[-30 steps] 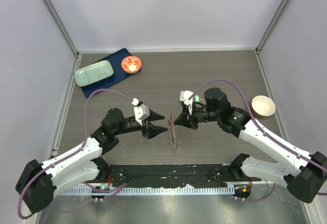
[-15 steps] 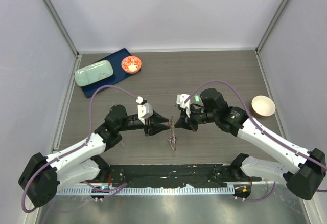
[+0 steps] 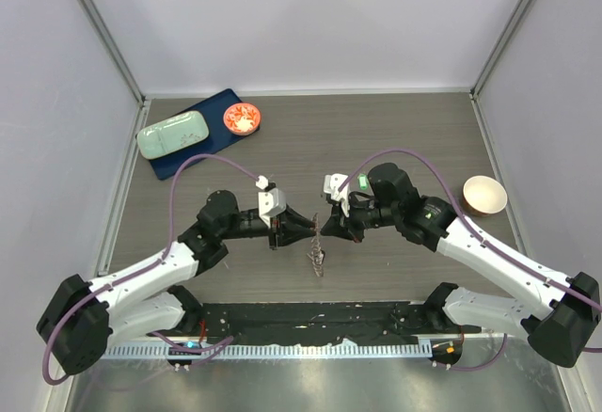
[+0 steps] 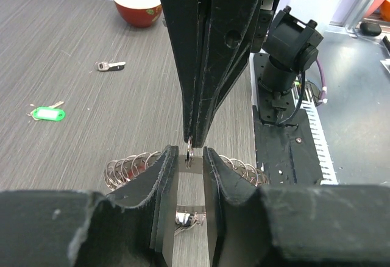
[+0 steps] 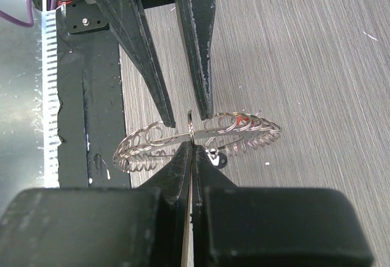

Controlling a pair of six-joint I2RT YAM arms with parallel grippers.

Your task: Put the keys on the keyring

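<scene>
Right hand [image 5: 191, 146] was clamped on the thin band of the keyring [image 5: 226, 122], likely stiff, light and slippery, while the left hand [image 4: 190, 160] straddled it, part open.

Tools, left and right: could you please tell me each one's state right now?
Left tool: open, jaws either side of the keyring.
Right tool: closed on the keyring.

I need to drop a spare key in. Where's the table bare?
Free: the far strip between tray and right bowl; also left of the left arm. Crowded: centre, where left end effector and right end effector meet at the keyring.
</scene>
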